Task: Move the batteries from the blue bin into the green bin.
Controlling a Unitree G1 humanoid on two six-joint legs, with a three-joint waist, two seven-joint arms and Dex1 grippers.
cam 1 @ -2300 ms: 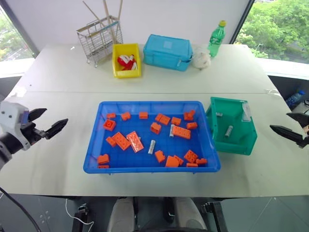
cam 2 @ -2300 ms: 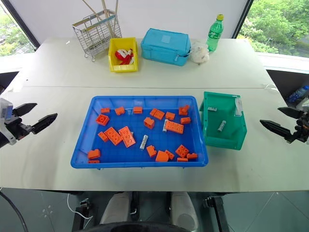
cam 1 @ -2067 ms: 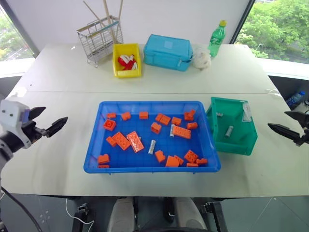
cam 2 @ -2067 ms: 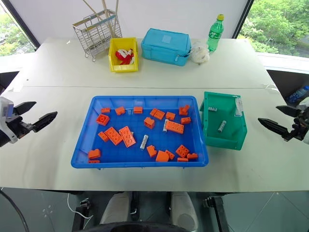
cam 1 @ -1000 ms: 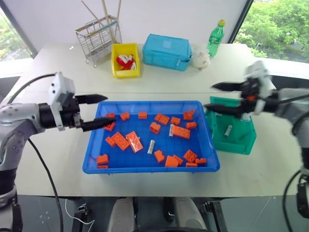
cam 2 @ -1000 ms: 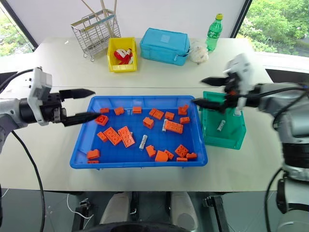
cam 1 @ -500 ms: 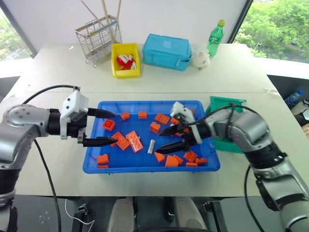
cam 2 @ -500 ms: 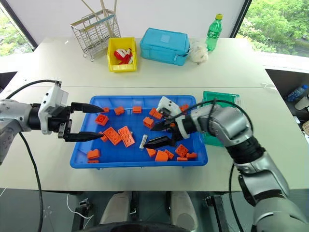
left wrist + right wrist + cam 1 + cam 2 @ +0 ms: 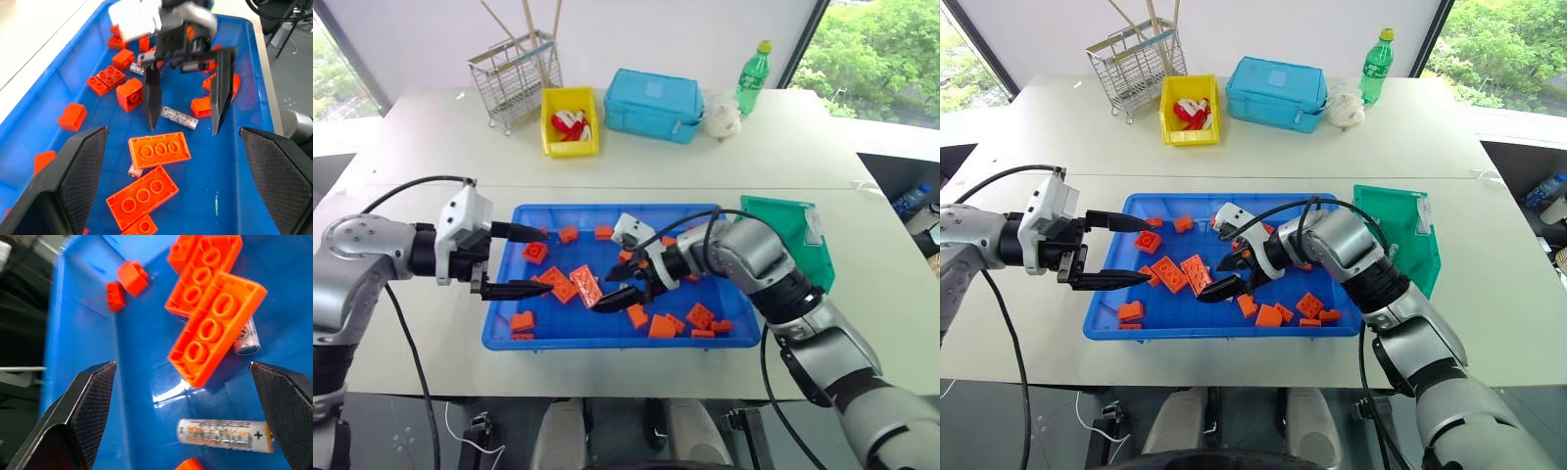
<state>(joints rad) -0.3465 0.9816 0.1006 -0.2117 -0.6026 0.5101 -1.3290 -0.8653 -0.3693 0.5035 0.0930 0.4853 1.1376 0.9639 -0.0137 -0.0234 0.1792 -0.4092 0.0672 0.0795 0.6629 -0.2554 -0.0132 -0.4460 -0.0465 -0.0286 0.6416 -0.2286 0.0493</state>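
a: in the left eye view, where do the arms stand against the blue bin [image 9: 504,294]?

b: the right gripper [image 9: 619,285] is low inside the blue bin, near its middle, jaws wide apart and holding nothing. the left gripper [image 9: 524,260] is at the left wall of the blue bin, also spread open and empty. the green bin [image 9: 811,262] is just beside the right wall of the blue bin, half hidden by the right arm.

a: and the right eye view?

b: the same scene. the orange bricks [image 9: 1183,274] lie over the floor of the blue bin. i cannot see inside the green bin, so i cannot say how many batteries are already there.

a: the left wrist view?

b: 1 battery [image 9: 179,117] lies on the floor of the blue bin, between the 2 black fingers of the right gripper but not touched yet. a 2nd battery [image 9: 136,70] lies further along the blue bin, among bricks.

a: the right wrist view?

b: the battery lies flat on the floor of the blue bin, and another battery [image 9: 247,339] looks out from under a long brick [image 9: 215,333].

a: so how far is the task?

b: i judge at least 3 batteries remain in the blue bin. the next grasp is prepared, not closed.
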